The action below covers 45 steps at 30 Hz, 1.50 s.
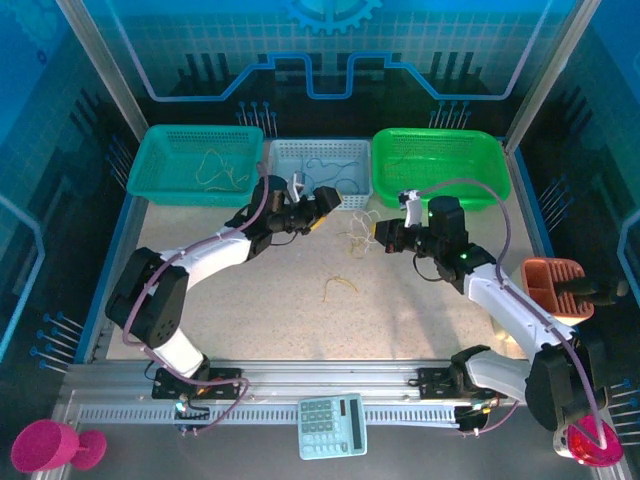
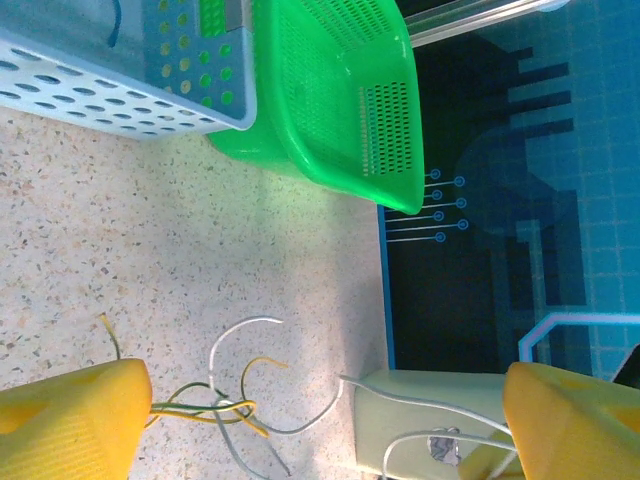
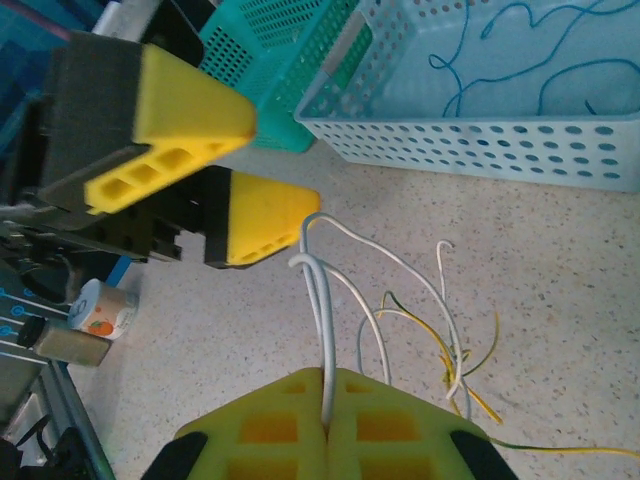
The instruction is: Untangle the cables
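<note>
The cables [image 1: 352, 240] form a small clump of thin white-grey, yellow and dark green wires on the speckled table, between the two grippers. My right gripper [image 3: 326, 425] is shut on a looped white-grey wire [image 3: 322, 300] that rises from its yellow fingers, with the rest of the clump [image 3: 445, 340] lying to its right. It sits right of the clump in the top view [image 1: 377, 232]. My left gripper [image 2: 320, 425] is wide open, its fingers [image 2: 70, 420] both to the left of the clump [image 2: 225, 400]. It hovers left of the clump [image 1: 318, 208], with its yellow fingers [image 3: 265, 225] facing my right gripper.
A teal basket [image 1: 165, 150] holding cream wires, a light blue basket [image 1: 285, 155] holding blue wires and a green basket [image 1: 480, 150] line the far edge. A loose yellow wire [image 1: 338, 288] lies mid-table. An orange holder [image 1: 555, 285] stands right, a calculator [image 1: 333, 438] at the near rail.
</note>
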Available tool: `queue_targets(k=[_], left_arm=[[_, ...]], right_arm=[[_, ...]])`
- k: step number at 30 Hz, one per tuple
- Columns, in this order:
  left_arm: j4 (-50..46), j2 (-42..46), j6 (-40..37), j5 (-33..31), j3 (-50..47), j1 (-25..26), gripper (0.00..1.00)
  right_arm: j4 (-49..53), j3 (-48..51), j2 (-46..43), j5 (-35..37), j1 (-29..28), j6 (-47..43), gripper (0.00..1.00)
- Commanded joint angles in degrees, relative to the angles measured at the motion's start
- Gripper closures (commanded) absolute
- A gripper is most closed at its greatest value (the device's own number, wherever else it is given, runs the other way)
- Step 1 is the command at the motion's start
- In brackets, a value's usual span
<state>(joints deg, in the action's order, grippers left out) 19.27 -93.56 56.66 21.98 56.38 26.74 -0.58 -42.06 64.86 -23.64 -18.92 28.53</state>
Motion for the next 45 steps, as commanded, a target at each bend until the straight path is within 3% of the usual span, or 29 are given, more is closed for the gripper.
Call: queue_targets(k=[1, 6, 15, 28, 45], left_arm=[[1.49, -1.63, -0.92, 0.79, -1.26, 0.48, 0.09], [1.66, -3.24, -2.24, 0.96, -1.01, 0.47, 0.13], [5.02, -6.22, -8.22, 3.49, -0.98, 0.59, 0.33], [9.88, -8.71, -15.86, 7.04, -1.58, 1.07, 0.37], [19.06, -12.74, -13.11, 9.89, -2.50, 2.85, 0.43]], right_arm=[[-2.58, 0.57, -1.53, -2.99, 0.90, 0.84, 1.00], [-2.76, 0.36, -2.03, -4.63, 0.99, 0.56, 1.00], [-2.75, 0.30, -1.69, -5.49, 0.99, 0.57, 1.00], [-2.93, 0.13, -1.58, -6.07, 1.06, 0.82, 1.00], [-3.11, -0.18, -1.67, -6.21, 1.01, 1.45, 1.00]])
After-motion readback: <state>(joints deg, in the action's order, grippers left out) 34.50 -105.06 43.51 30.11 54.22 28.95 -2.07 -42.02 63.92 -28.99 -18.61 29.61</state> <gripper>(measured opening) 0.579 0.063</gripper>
